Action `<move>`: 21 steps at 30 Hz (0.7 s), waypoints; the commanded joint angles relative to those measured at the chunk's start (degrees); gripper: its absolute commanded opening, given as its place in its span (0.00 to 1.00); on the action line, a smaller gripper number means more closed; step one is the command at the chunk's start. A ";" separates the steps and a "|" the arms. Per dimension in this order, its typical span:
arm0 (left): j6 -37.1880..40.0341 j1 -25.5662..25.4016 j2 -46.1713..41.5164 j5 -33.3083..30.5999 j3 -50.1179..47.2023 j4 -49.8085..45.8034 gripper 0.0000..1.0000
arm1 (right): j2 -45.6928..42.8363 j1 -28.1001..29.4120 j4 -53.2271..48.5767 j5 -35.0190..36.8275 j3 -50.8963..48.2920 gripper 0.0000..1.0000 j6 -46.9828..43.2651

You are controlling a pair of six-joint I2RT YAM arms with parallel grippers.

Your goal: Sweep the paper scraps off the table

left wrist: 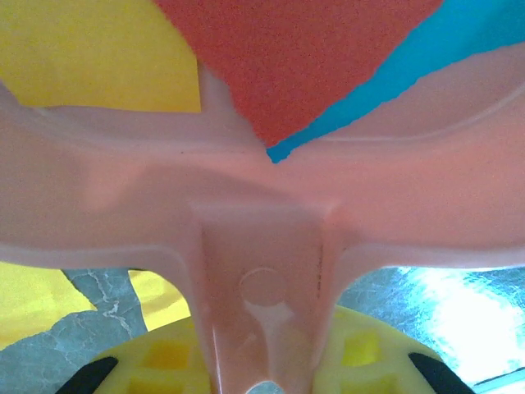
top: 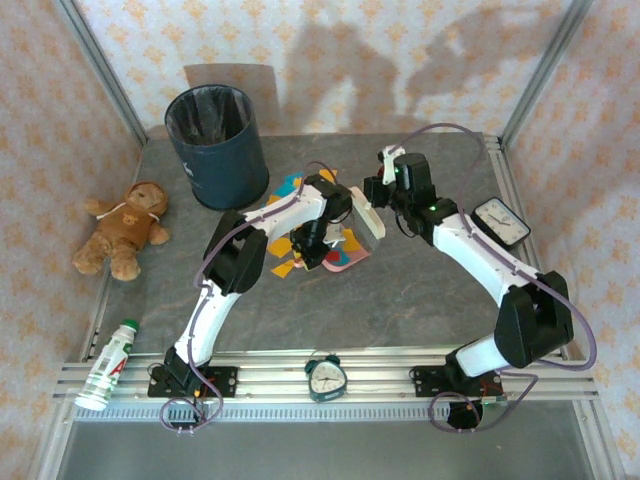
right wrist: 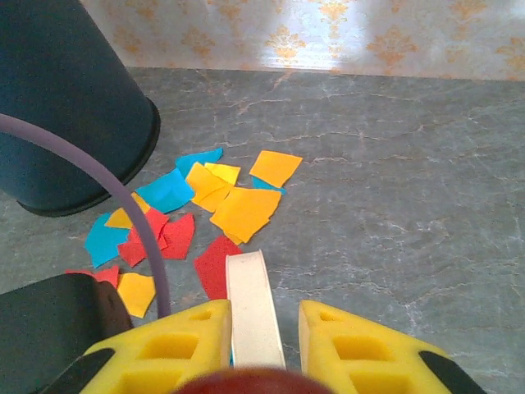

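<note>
Pink dustpan (left wrist: 262, 189) clamped in the left jaws, cream brush handle (right wrist: 254, 304) pinched in the right, paper scraps (right wrist: 242, 213) lie on the bench (right wrist: 394, 205) at the bin's (top: 215, 145) five o'clock, mid-sweep, likely needing a stroke panward.

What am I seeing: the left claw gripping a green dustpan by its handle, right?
The colour is wrong: the dustpan is pink, not green, as the left wrist view shows. The left claw does grip it by its handle.
</note>
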 commanded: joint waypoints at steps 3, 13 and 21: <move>-0.07 0.01 -3.64 -0.36 -2.31 0.48 0.00 | -2.01 0.28 1.39 3.58 -1.30 0.00 0.86; -2.55 0.63 -12.11 2.20 -8.53 8.74 0.00 | -8.48 0.30 2.86 23.03 -6.08 0.00 2.07; -3.96 2.01 -19.20 4.20 -9.33 12.42 0.00 | -11.73 0.16 -0.01 24.69 -7.74 0.00 1.37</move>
